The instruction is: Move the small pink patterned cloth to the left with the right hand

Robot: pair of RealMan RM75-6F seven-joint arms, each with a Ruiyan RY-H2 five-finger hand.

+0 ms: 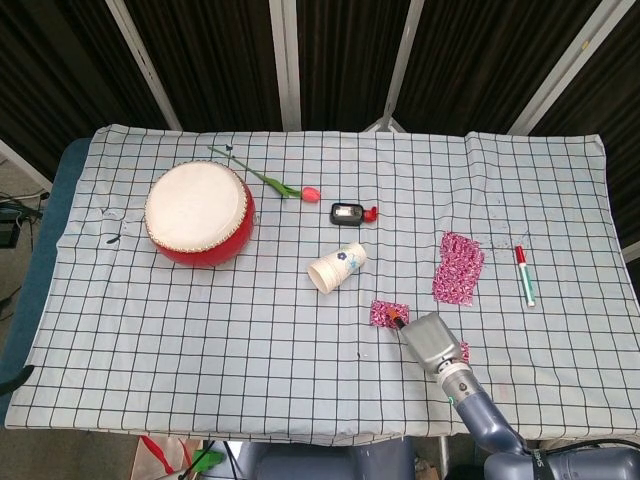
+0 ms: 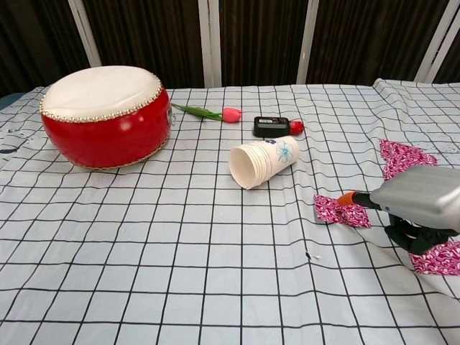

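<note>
The small pink patterned cloth (image 1: 384,313) lies flat on the checked tablecloth, right of and below the paper cups. My right hand (image 1: 433,342) presses on it near the middle of the table. An orange-tipped finger rests on its right part, and another pink cloth shows under the palm. In the chest view the cloth (image 2: 336,211) pokes out left of the grey hand (image 2: 417,201), with that other pink cloth below the hand. My left hand shows in neither view.
A larger pink cloth (image 1: 458,267) lies flat just beyond the hand. A stack of paper cups (image 1: 337,267) lies on its side to the left. A red drum (image 1: 199,212), a tulip (image 1: 290,189), a black device (image 1: 347,212) and a marker (image 1: 525,276) lie elsewhere on the table.
</note>
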